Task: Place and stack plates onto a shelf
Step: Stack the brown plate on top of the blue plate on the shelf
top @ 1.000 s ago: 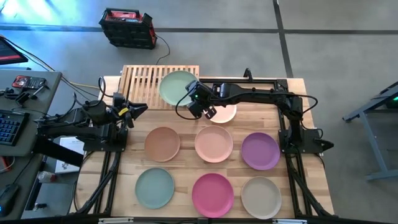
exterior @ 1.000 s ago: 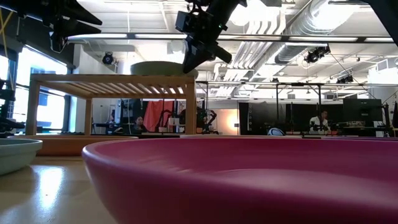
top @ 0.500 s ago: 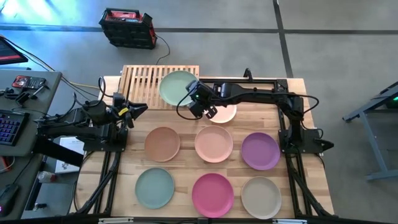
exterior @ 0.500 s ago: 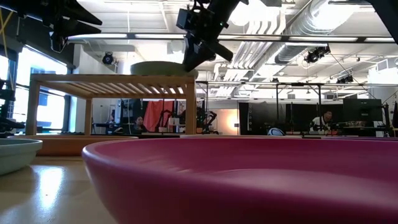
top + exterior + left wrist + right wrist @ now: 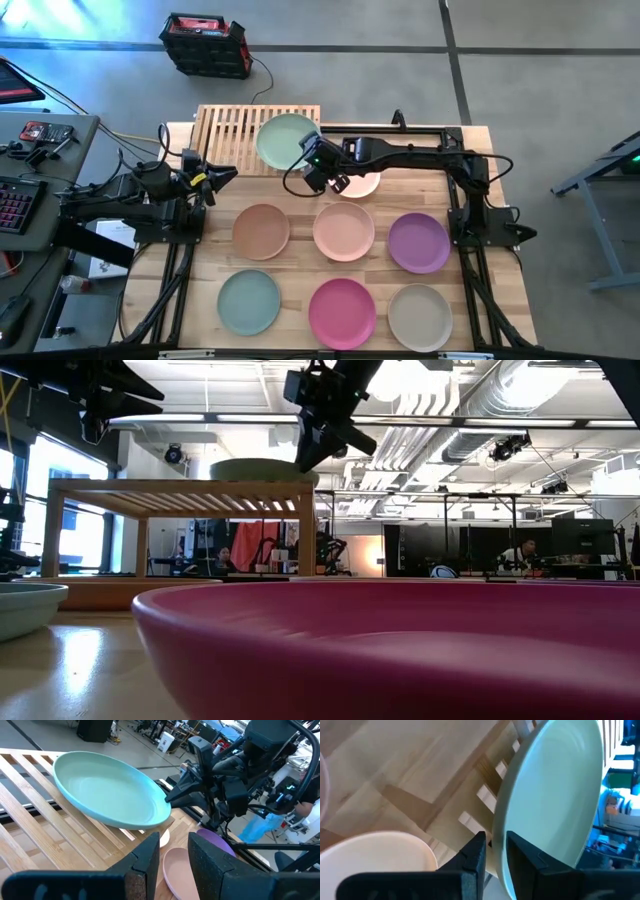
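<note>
The sage green plate point(image 5: 285, 140) lies on the slats at the right end of the shelf point(image 5: 230, 130), its right rim overhanging the shelf's end point(image 5: 160, 812). My right gripper point(image 5: 311, 170) stands open at that rim, one finger on either side of it point(image 5: 495, 852). My left gripper point(image 5: 222, 177) waits open at the table's left, off the shelf's near edge. Peach point(image 5: 362, 184), brown point(image 5: 261, 230), pink point(image 5: 344, 230), purple point(image 5: 419, 242), teal point(image 5: 249, 302), magenta point(image 5: 342, 312) and beige point(image 5: 420, 317) plates lie flat on the tabletop. My right gripper comes at the sage plate's right rim point(image 5: 501, 832) slanting down from the table's right, with the rim in the gap between its fingers. I cannot tell whether either finger touches it. The plate rests on the shelf's slats.
The peach plate lies right under my right gripper's wrist. The shelf's left half point(image 5: 220, 125) is bare slats. The magenta plate's rim point(image 5: 400, 650) fills the low view's foreground. A desk with a keyboard point(image 5: 15, 205) stands left of the table.
My right gripper's fingers have parted a little at the sage plate's rim, and it has stayed in place. The plate lies where it was on the shelf.
</note>
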Available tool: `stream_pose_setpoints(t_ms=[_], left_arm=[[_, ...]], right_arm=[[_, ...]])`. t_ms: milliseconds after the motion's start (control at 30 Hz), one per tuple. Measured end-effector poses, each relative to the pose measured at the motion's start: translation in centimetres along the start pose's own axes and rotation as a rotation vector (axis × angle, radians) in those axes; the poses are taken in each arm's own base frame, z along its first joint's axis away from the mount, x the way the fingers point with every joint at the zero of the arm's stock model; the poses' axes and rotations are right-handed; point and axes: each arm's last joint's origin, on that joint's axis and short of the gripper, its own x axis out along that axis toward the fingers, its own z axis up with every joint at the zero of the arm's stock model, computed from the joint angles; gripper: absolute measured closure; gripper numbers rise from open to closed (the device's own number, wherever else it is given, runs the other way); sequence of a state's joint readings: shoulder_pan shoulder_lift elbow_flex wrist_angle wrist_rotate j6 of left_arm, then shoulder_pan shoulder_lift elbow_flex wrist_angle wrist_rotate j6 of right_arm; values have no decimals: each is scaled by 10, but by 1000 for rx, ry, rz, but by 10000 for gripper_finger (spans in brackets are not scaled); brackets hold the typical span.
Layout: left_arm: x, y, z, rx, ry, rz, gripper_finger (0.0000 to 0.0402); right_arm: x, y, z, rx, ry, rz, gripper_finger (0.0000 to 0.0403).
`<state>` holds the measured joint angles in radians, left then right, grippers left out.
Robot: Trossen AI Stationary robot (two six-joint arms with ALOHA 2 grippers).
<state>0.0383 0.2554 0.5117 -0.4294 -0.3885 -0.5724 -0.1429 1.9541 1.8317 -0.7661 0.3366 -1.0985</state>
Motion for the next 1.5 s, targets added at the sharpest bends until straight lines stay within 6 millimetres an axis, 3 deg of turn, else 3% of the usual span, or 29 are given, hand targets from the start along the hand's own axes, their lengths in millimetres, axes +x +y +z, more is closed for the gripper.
stream_pose_setpoints(t_ms=[933, 1133, 1500], left_arm=[[0, 0, 0, -2, 12, -18, 312], [0, -3, -1, -59, 54, -85, 312], [10, -15, -4, -172, 216, -294, 312]], right_arm=[[-22, 10, 18, 32, 100, -80, 343], [-38, 6, 12, 204, 101, -109, 343], [-95, 6, 6, 719, 23, -151, 343]])
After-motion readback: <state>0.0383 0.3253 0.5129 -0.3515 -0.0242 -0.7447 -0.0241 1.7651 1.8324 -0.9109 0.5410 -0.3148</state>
